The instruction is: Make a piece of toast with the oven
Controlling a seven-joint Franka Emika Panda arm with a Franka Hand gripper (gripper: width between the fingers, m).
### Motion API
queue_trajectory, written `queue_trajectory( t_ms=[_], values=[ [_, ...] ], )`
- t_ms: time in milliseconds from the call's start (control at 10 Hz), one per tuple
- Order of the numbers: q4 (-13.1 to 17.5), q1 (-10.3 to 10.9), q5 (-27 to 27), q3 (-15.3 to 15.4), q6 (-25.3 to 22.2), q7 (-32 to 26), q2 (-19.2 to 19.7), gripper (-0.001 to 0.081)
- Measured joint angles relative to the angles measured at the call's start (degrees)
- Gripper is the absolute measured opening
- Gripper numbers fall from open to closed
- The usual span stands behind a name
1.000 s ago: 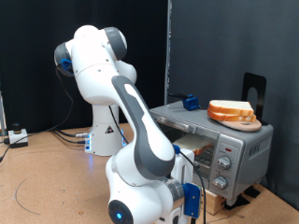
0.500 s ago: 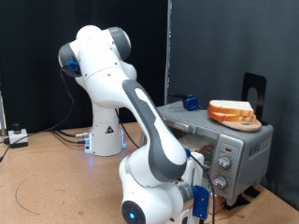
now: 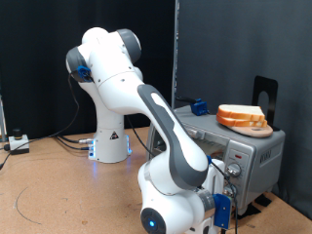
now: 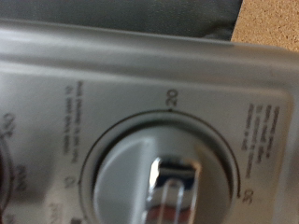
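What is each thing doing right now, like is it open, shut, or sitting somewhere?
Boxy silver-grey toaster oven: upright on the table, door hidden behind the arm.
Round silver timer knob: untouched, filling the wrist view.
Piled golden-brown bread slices: stacked on the oven's top.
White robot arm: bent low before the oven's front.
Fingers: out of sight.

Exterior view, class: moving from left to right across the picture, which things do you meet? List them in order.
Small white box on the table → robot's white base → blue object on the oven top → stack of bread slices → black stand. The pincer itself is hidden behind the arm.
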Motion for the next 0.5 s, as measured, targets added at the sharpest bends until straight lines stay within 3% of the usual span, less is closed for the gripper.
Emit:
queue_trajectory(
  t_ms=[300, 400, 500],
  values=[
    [0.5, 0.52, 0.41, 0.0, 0.52, 0.02, 0.49, 0.0807],
    [0.57, 0.65, 0.47, 0.11, 0.52, 0.02, 0.55, 0.0735],
    [0.71, 0.79, 0.59, 0.25, 0.52, 0.04, 0.62, 0.0558]
  ],
)
